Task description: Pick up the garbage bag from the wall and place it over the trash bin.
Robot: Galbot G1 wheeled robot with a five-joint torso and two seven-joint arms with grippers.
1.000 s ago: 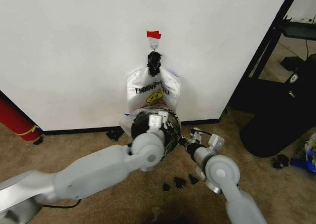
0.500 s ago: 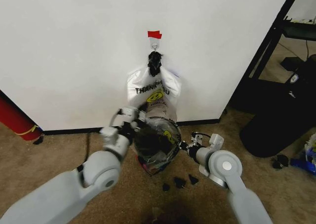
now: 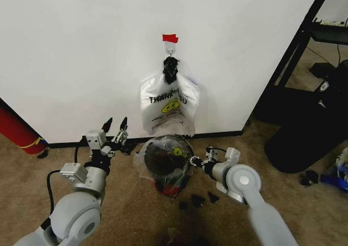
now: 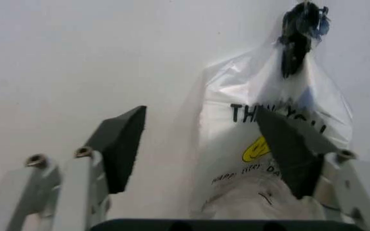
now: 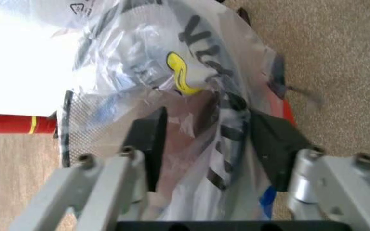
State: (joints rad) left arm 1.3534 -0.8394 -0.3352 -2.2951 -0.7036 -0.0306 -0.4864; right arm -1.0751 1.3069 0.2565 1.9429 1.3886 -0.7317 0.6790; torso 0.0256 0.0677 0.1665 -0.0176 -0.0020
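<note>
Now garbage bag (image 3: pixel 163 158) over trash bin (image 3: pixel 173 188); left claw (image 3: pixel 116 125) spread, apart; right claw (image 3: pixel 194 161) spread at bag edge.

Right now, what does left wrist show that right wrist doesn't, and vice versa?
Left wrist view only: the "THANK YOU" bag hanging under its black knot, seen between the open fingers of the left gripper, which holds nothing.

Right wrist view only: the right gripper open at the garbage bag, which is draped over the mesh trash bin, plus carpet.

Both: open dark fingers framing crinkly whitish plastic with a yellow smiley print.
</note>
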